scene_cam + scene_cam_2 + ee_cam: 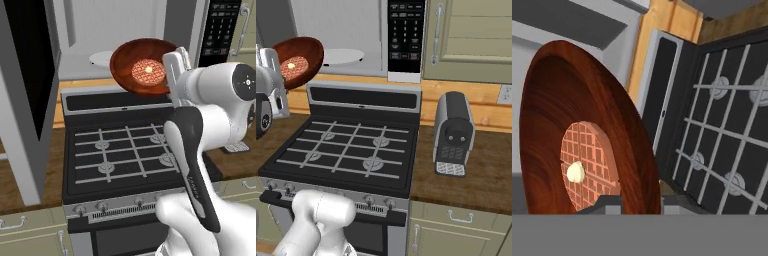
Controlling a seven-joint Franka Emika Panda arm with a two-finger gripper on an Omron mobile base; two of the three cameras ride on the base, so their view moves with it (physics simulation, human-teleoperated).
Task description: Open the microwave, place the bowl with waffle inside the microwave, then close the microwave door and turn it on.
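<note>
1. It was a home kitchen, computer-rendered.
2. A black gas stove (351,145) sat beneath an over-range microwave (401,40).
3. Beige cabinets (476,35) and a wooden counter (476,180) held a coffee machine.

Black-and-silver gas stove (351,150) with grey grates and front knobs; right of stove, on wooden counter (476,180), upright grey coffee machine; above coffee machine, beige cabinet door (476,35)

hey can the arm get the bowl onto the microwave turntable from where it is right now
Probably yes. The microwave door stands swung wide open, and the bowl, held by the gripper with the waffle inside, hangs just before the opening above the stove; nothing stands between it and the turntable.
</note>
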